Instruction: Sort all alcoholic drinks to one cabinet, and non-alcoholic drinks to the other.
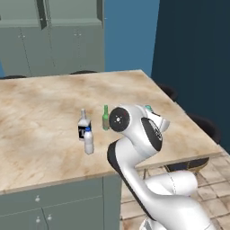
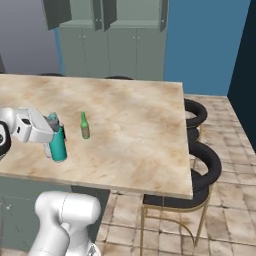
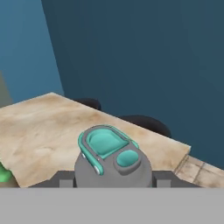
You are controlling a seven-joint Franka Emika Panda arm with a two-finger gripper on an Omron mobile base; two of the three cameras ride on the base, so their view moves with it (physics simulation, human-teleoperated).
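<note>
One teal bottle [image 2: 58, 146], grey-capped, upright near the counter's [image 2: 130, 135] front edge, which we judge rigid, fairly heavy and smooth; our half-open gripper [image 2: 52, 136] clasps its upper body, a sound hold

In the left base view, the counter [image 1: 54, 117] spans the middle of the frame, with cabinets [image 1: 49, 36] behind it at upper left. At centre, the labelled bottle [image 1: 83, 126] stands just behind the plastic bottle [image 1: 89, 143], touching or nearly so; the glass bottle [image 1: 105, 119] stands to their right. In the right base view, the fat bottle [image 2: 58, 144] stands lower left, the glass bottle just right of it, apart. Two stools [image 2: 202, 165] sit along the counter's right edge.
</note>
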